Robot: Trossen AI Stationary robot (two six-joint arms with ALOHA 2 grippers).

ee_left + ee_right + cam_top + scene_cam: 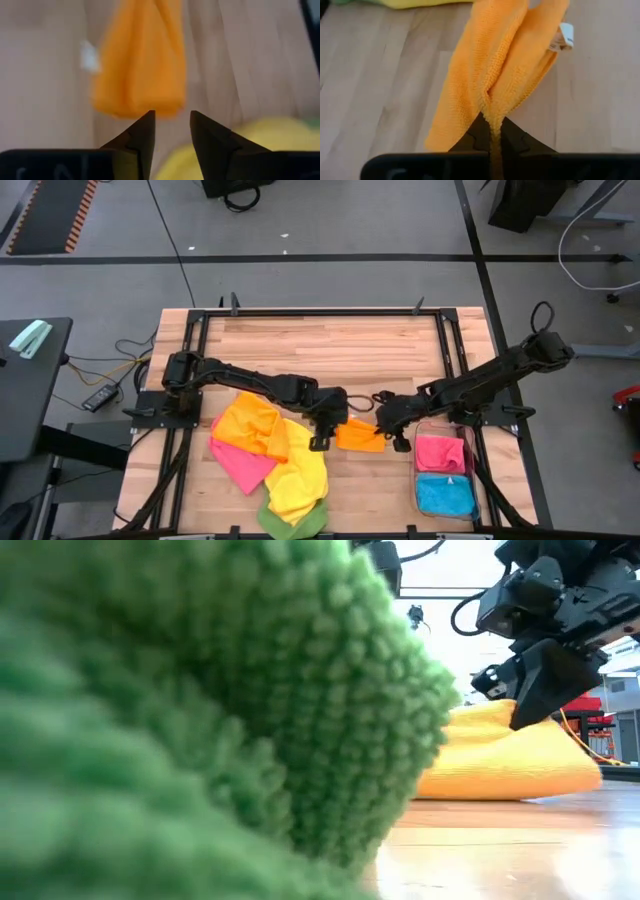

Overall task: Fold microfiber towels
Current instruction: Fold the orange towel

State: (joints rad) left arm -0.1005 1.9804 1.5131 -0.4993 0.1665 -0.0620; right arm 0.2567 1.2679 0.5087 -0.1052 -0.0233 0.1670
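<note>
Two dark six-joint arms, each with one two-finger gripper: left gripper, right gripper.

Seven soft microfiber towels:
- one small folded orange towel, between grippers
- one larger crumpled orange towel, to the left of left gripper
- one pink towel
- one yellow towel
- one green towel
- one folded pink towel and one folded blue towel, beside right gripper, in bin

One clear rectangular plastic bin.

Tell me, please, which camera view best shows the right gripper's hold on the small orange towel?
The right wrist view: the right gripper is shut on the orange towel, a pinched fold running between its jaws. The high view shows the hold only from afar, the left wrist view just the towel, and the low view does not clearly show it.
</note>
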